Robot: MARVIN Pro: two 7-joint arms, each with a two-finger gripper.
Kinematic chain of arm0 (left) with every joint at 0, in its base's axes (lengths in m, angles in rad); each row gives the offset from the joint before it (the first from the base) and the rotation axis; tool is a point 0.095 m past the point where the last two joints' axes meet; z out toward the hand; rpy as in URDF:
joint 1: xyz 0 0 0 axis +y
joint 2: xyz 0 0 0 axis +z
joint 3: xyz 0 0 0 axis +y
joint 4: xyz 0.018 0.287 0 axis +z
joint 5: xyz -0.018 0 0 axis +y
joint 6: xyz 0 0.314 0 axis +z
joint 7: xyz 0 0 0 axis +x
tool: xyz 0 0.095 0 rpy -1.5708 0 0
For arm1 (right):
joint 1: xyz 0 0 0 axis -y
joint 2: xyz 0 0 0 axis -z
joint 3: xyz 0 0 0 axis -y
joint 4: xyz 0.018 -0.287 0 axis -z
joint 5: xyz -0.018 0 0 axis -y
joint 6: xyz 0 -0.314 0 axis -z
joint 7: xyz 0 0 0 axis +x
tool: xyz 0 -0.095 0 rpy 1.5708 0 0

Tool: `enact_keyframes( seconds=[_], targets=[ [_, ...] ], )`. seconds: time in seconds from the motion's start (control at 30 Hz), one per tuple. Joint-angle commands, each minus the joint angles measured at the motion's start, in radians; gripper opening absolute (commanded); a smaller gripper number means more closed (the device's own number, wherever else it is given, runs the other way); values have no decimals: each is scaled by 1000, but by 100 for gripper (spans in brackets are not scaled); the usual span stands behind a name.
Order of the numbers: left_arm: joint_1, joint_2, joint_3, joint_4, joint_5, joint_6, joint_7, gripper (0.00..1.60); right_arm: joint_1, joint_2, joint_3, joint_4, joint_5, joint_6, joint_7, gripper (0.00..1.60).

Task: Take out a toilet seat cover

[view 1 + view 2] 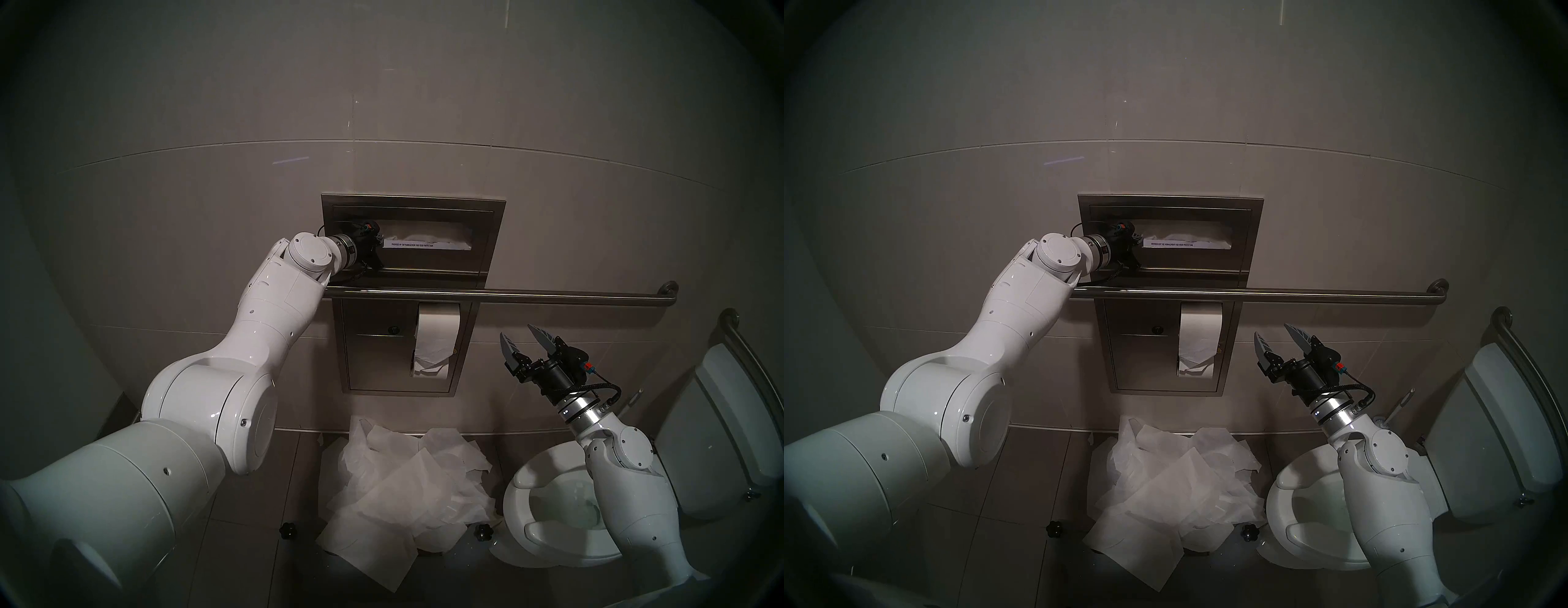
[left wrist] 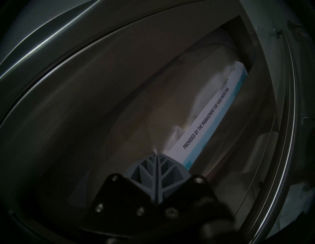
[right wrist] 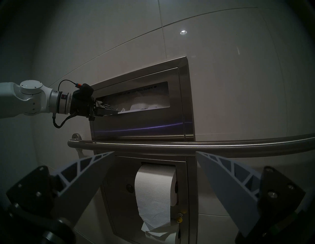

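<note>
Left gripper (image 2: pixel 157 154), fingers pressed together, tip in the dispenser (image 3: pixel 143 122) slot's left end, touching the toilet seat cover (image 2: pixel 172 119) paper behind the printed card strip (image 2: pixel 209 119); can't tell if any paper is pinched. Right gripper (image 1: pixel 524 337) spread apart, idle near the toilet roll (image 1: pixel 437 339). Risk: thin tissue tears, or several sheets come out together, joining the heap of sheets (image 1: pixel 403 488) on the floor.

brushed steel dispenser (image 3: pixel 139 122), glossy wall tiles (image 3: pixel 238 85), matt paper heap (image 1: pixel 403 488).
</note>
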Motion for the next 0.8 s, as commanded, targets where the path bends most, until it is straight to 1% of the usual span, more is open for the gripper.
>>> enact_keyframes(
  seconds=[0.0,0.03,0.2,0.23,0.27,0.37,0.4,0.43,0.47,0.53,0.6,0.63,0.67,0.7,0.73,0.77],
  targets=[
    [-95,-9,1,4,-11,-73,-8,0,28,2,7,-38,4,-10,0,160],
    [-112,-10,8,30,-9,-85,-17,0,28,2,7,-39,4,-11,0,160],
    [-103,-10,28,84,-11,-172,-31,0,27,0,9,-47,5,-12,-2,160],
    [-101,-11,21,101,-22,-202,-31,0,26,0,9,-50,5,-12,-3,160],
    [-98,-12,21,103,-29,-194,-32,0,25,0,9,-51,4,-11,-4,160],
    [-83,-9,5,121,-56,-266,-37,0,23,-1,11,-56,4,-11,-6,160],
    [-72,-8,4,110,-67,-266,-43,0,22,-2,11,-58,3,-10,-8,160],
    [-67,-5,1,115,-73,-300,-47,0,21,-2,11,-59,3,-10,-9,160],
    [-58,-3,4,103,-75,-300,-49,0,20,-2,11,-61,3,-9,-11,160],
    [-47,4,-3,97,-85,-341,-52,0,19,-2,11,-63,2,-9,-14,160],
    [-42,8,-10,87,-92,-344,-50,0,18,-2,11,-64,2,-8,-15,160],
    [-44,12,-21,98,-98,-393,-51,0,18,-1,11,-65,1,-8,-17,160],
    [-39,15,-29,87,-105,-398,-48,0,18,-1,10,-65,1,-8,-18,160],
    [-32,17,-37,69,-115,-389,-52,0,17,-1,10,-66,1,-8,-19,160],
    [-29,20,-45,68,-120,-418,-56,0,17,-1,10,-66,1,-8,-20,160],
    [-23,20,-52,62,-126,-430,-60,0,17,0,9,-67,1,-8,-21,160]
  ],
)
